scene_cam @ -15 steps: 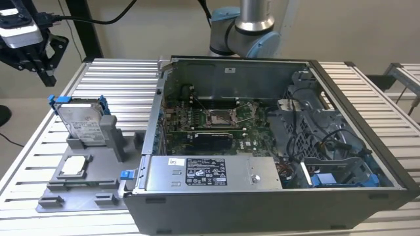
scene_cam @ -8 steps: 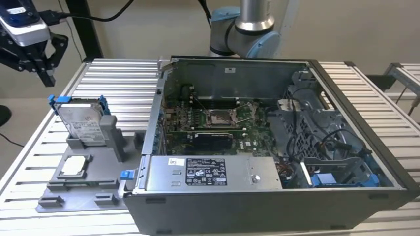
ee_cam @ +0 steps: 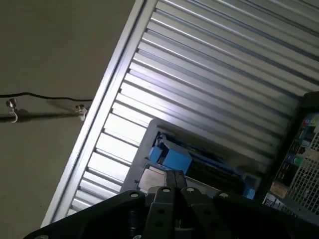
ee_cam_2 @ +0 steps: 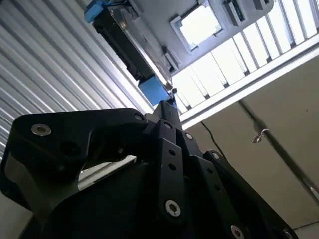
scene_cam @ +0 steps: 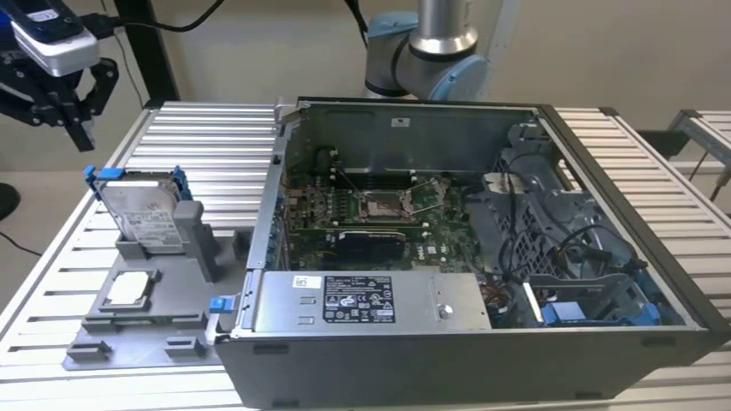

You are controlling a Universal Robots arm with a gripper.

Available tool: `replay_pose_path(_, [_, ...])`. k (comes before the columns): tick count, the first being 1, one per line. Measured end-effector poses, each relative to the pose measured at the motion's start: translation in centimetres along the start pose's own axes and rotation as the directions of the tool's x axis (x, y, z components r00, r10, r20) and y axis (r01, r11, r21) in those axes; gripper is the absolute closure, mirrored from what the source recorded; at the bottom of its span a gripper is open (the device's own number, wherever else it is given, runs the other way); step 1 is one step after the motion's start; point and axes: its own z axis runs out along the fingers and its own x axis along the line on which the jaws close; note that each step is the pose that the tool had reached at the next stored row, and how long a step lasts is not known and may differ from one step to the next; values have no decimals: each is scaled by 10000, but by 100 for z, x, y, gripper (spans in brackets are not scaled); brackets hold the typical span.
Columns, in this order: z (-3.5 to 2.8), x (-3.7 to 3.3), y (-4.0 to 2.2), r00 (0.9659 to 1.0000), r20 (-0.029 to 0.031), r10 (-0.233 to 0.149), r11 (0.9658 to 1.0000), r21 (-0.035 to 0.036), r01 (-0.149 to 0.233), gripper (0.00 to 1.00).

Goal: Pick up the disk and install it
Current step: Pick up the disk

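Observation:
The disk [scene_cam: 146, 210], a silver-grey drive with a white label and blue rails, stands upright in a grey holder [scene_cam: 137, 330] on the slatted table at the exterior view's left. My gripper [scene_cam: 82, 135] hangs in the air above and behind it, near the table's far left corner, apart from the disk and holding nothing. In both wrist views its black fingertips meet, so it is shut. In the second wrist view the disk [ee_cam_2: 129, 45] shows edge-on beyond the gripper [ee_cam_2: 167, 107]. The first wrist view has the disk's blue rail [ee_cam: 174, 157] just past the gripper [ee_cam: 174, 175].
An open computer case [scene_cam: 457, 111] lies on the exterior view's right, with its motherboard, cables and a grey power supply box [scene_cam: 365, 300] inside. A small square silver chip [scene_cam: 129, 288] sits on the grey holder. The arm's base [scene_cam: 440, 51] stands behind the case.

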Motion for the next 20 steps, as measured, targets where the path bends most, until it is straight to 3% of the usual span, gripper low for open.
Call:
replay_pose_path(5, [0, 0, 0, 9959, -42, -903, 9959, -8, 903, 100])
replay_pose_path(10, [0, 0, 0, 9835, -86, -1809, 9835, -17, 1809, 100])
replay_pose_path(13, [1, 0, 0, 9723, -111, -2337, 9723, -22, 2336, 100])
replay_pose_path(15, [1, 0, 0, 9630, -130, -2690, 9631, -26, 2690, 100])
replay_pose_path(18, [1, 0, 0, 9468, -157, -3215, 9469, -32, 3215, 100])
replay_pose_path(20, [2, 0, -1, 9342, -174, -3563, 9344, -37, 3563, 100])
